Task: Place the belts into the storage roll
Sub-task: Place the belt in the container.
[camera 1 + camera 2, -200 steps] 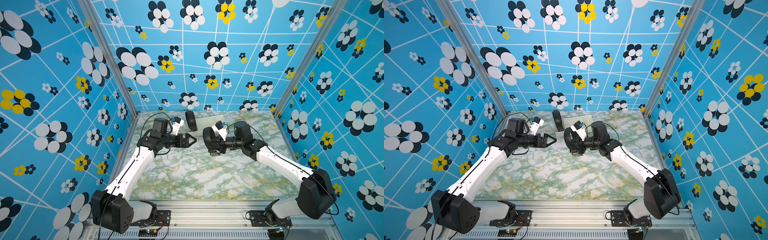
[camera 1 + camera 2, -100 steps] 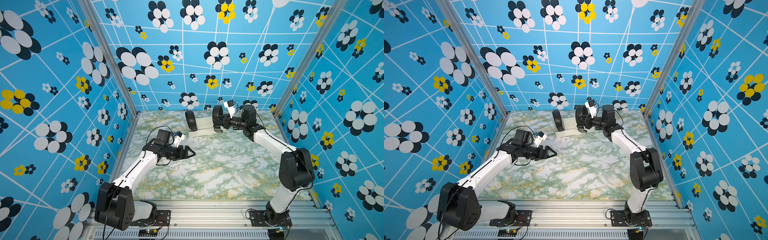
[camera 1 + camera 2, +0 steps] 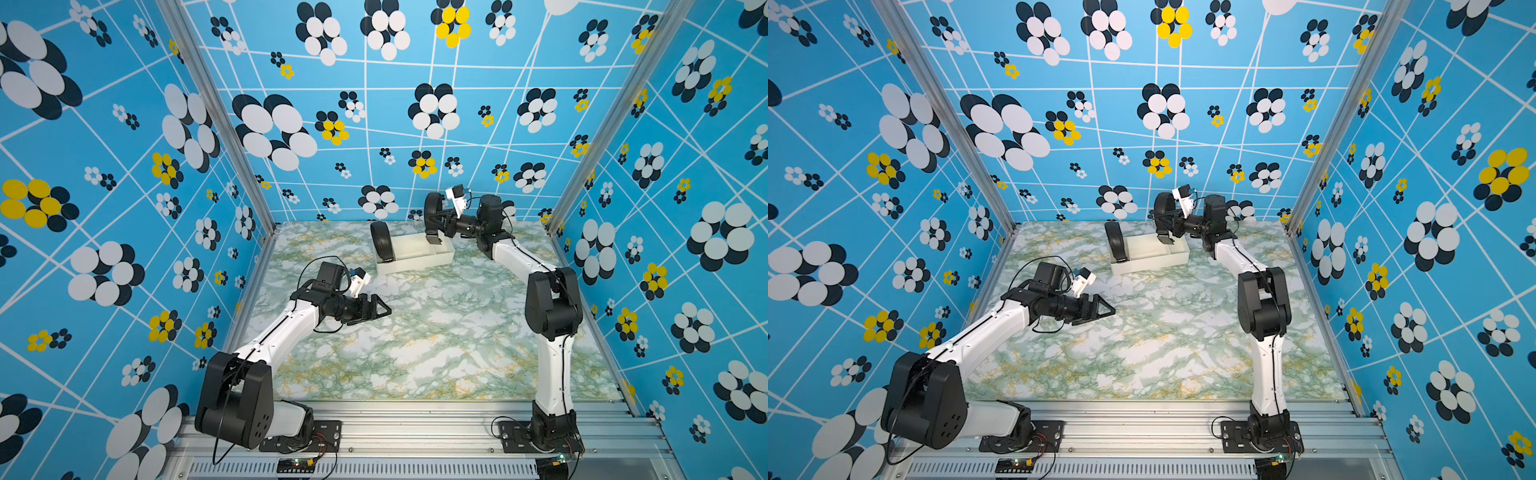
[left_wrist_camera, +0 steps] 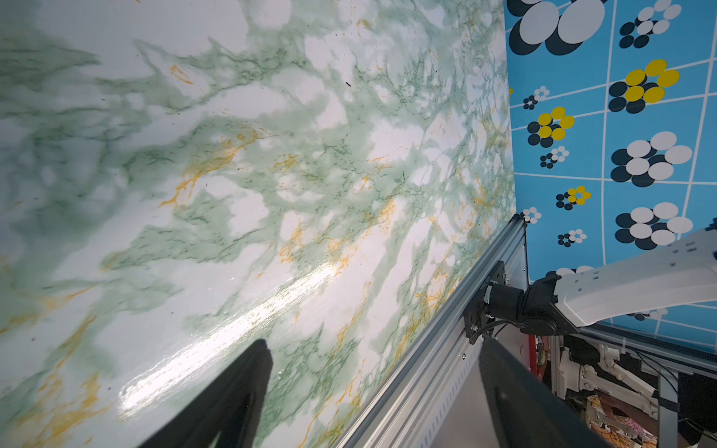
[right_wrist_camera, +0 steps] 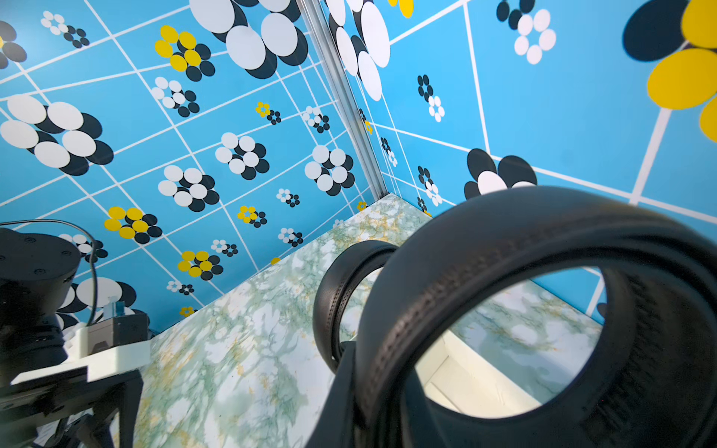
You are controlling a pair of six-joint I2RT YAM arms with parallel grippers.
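One belt already stands coiled on edge in the left end compartment of the storage roll, at the far middle of the table. The second belt, also coiled, hangs above the storage roll's right end, pinched in the right gripper, its buckle end dangling. The left gripper is spread wide and empty, nearer and to the left. Roughly half done, I judge: lowering and releasing this coil is left.

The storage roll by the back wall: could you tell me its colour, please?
Cream-white plastic; the storage roll shows best in a top view.
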